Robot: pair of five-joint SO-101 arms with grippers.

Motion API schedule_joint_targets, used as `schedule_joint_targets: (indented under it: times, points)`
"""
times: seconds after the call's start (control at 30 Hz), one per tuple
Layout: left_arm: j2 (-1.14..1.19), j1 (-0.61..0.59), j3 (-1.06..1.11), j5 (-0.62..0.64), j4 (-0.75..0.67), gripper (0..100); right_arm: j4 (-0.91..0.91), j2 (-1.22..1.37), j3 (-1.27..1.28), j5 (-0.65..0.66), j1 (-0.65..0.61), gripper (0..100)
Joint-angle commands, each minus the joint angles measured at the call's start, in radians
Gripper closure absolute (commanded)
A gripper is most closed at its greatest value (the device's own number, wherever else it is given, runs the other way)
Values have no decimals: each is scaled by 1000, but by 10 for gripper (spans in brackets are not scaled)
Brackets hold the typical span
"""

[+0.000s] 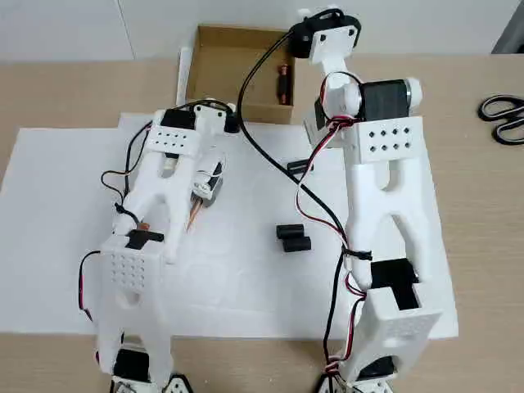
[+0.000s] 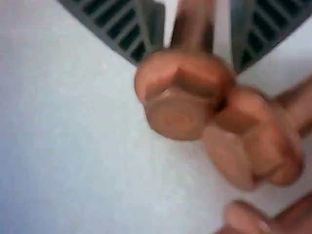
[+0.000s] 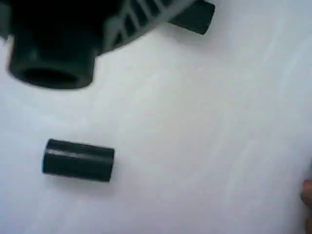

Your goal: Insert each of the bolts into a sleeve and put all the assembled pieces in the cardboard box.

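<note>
My left gripper is open around a copper bolt, its shank between the grey ribbed fingers with the hex head facing the camera. More copper bolts lie on the white paper just beside it. My right gripper is shut on a black sleeve, held a little above the paper. Another black sleeve lies flat below it, and a third lies past the finger. In the high view two sleeves lie side by side mid-table, between the left gripper and the right gripper.
The cardboard box stands at the back of the table with one assembled piece against its right wall. White paper covers the work area. Scissors lie at the far right. Black cables cross between the arms.
</note>
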Motion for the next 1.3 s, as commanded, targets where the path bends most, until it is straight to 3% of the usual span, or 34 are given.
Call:
schedule_joint_targets:
  times: [0.0,0.67,0.83,1.27]
  points:
    - [-28,-5,-7,8,-28,910,10,-62,-49,8,-2,995]
    - [-38,15,-7,8,-69,910,7,-62,-49,6,-2,995]
    - [-32,15,-2,9,-81,968,8,-62,-49,6,-2,995]
    - [-127,84,-42,8,28,994,10,-71,-54,9,1,995]
